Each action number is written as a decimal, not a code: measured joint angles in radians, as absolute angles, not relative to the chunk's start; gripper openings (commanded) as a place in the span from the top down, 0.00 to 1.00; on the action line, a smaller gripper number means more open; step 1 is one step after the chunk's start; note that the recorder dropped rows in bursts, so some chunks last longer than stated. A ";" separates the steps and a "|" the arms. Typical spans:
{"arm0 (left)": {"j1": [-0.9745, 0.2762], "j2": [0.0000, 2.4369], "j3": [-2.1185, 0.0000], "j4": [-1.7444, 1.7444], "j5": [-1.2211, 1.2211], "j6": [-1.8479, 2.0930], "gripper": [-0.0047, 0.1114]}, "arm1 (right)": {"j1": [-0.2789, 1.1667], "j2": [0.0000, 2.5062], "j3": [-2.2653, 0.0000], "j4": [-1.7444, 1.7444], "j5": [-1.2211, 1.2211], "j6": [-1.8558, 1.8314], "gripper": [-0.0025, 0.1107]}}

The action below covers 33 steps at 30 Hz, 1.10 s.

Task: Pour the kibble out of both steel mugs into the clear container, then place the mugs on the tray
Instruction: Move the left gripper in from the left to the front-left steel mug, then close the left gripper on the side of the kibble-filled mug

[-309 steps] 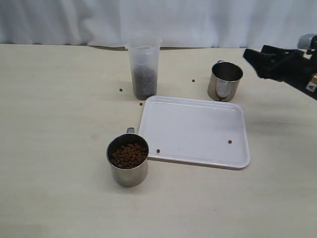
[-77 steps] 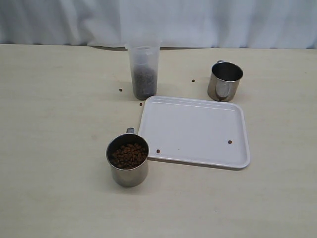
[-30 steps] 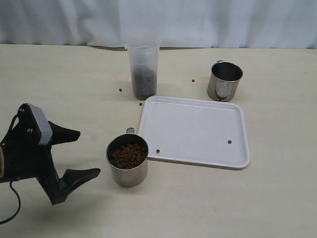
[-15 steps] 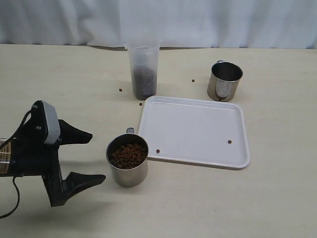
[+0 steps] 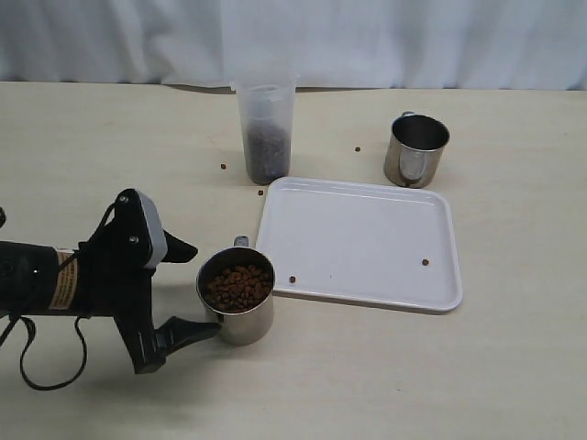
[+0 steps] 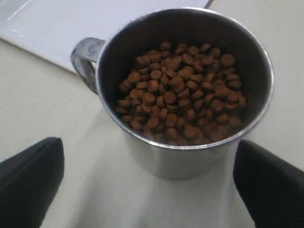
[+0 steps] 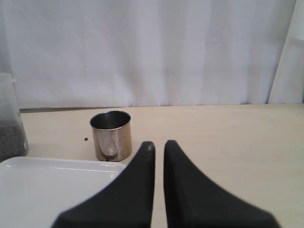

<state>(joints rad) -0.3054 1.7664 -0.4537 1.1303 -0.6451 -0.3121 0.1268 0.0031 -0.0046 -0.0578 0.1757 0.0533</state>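
At the near left of the counter, the left end effector gaped wide, flanking the full steel mug (nothing gripped yet); closing and lifting it seemed next.

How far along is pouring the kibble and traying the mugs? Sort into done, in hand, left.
Done: one shiny steel mug looks empty; the tall clear plastic container holds brown kibble. In hand: the open left gripper flanks the full steel mug. Left: pour it, then put both mugs on the flat white tray.
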 measured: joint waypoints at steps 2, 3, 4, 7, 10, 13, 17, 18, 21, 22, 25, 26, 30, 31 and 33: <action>-0.306 1.816 -0.477 1.148 -0.655 -0.316 0.06 | 0.127 0.003 -0.005 -0.058 0.176 0.053 0.93; -0.306 1.842 -0.494 1.157 -0.659 -0.319 0.06 | 0.127 0.003 -0.005 -0.058 0.176 0.053 0.93; -0.306 1.855 -0.501 1.162 -0.664 -0.319 0.06 | 0.127 0.003 -0.005 -0.058 0.176 0.053 0.93; -0.306 1.908 -0.535 1.187 -0.689 -0.320 0.06 | 0.127 0.003 -0.005 -0.058 0.176 0.053 0.93; -0.306 1.925 -0.559 1.233 -0.693 -0.332 0.06 | 0.127 0.003 -0.005 -0.058 0.176 0.053 0.93; -0.306 1.925 -0.566 1.245 -0.700 -0.334 0.06 | 0.127 0.003 -0.005 -0.058 0.176 0.053 0.93; -0.306 1.925 -0.566 1.245 -0.766 -0.334 0.06 | 0.127 0.003 -0.005 -0.058 0.176 0.053 0.93; -0.306 1.925 -0.566 1.245 -0.773 -0.334 0.06 | 0.127 0.003 -0.005 -0.058 0.176 0.053 0.93; -0.306 1.925 -0.566 1.247 -0.777 -0.334 0.06 | 0.127 0.003 -0.005 -0.058 0.176 0.053 0.93; -0.306 1.925 -0.566 1.247 -0.777 -0.334 0.07 | 0.127 0.003 -0.005 -0.058 0.176 0.053 0.93; -0.306 1.925 -0.566 1.247 -0.777 -0.334 0.07 | 0.127 0.003 -0.005 -0.058 0.176 0.053 0.93; -0.306 1.925 -0.566 1.247 -0.777 -0.334 0.07 | 0.127 0.003 -0.005 -0.058 0.176 0.053 0.93; -0.306 1.925 -0.566 1.247 -0.779 -0.334 0.07 | 0.127 0.003 -0.005 -0.058 0.176 0.053 0.93; -0.306 1.925 -0.566 1.247 -0.779 -0.334 0.07 | 0.127 0.003 -0.005 -0.058 0.176 0.053 0.93; -0.306 1.925 -0.566 1.247 -0.779 -0.334 0.07 | 0.127 0.003 -0.005 -0.058 0.176 0.053 0.93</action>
<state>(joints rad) -0.3060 1.9247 -0.5658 1.2471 -0.7789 -0.3338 0.1268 0.0031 -0.0046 -0.0578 0.1757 0.0533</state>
